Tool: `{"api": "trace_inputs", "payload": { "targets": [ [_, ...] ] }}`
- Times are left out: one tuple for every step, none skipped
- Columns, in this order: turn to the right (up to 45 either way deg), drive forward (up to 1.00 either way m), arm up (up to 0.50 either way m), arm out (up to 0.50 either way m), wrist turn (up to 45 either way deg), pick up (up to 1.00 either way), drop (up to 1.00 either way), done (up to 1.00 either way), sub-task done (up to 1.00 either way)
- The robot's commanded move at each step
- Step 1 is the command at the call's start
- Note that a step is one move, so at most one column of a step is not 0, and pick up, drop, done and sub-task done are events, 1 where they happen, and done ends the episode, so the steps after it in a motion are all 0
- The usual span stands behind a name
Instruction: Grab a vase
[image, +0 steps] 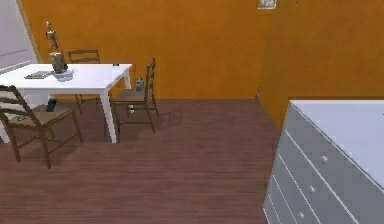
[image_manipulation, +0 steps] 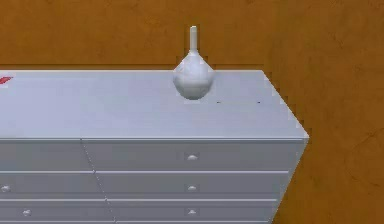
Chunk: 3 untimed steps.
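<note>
A pale grey vase (image_manipulation: 192, 70) with a round body and a thin neck stands upright on top of a light grey dresser (image_manipulation: 120, 110), toward its far edge and close to the orange wall in the arm side view. The same dresser (image: 335, 160) fills the lower right corner of the forward view.
A white dining table (image: 70, 78) with three wooden chairs (image: 138, 96) stands at the forward view's left, with a dark statuette (image: 55, 50) and a flat item on it. Dark wood floor (image: 190, 160) lies between table and dresser. Orange walls bound the room.
</note>
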Motion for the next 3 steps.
{"api": "trace_inputs", "payload": {
  "targets": [
    [0.0,0.00,0.50,0.00,0.0,0.00,0.00,0.00,0.00],
    [0.0,0.00,0.38,0.00,0.0,0.00,0.00,0.00,0.00],
    [0.0,0.00,0.00,0.46,0.0,0.00,0.00,0.00,0.00]
  ]
}}
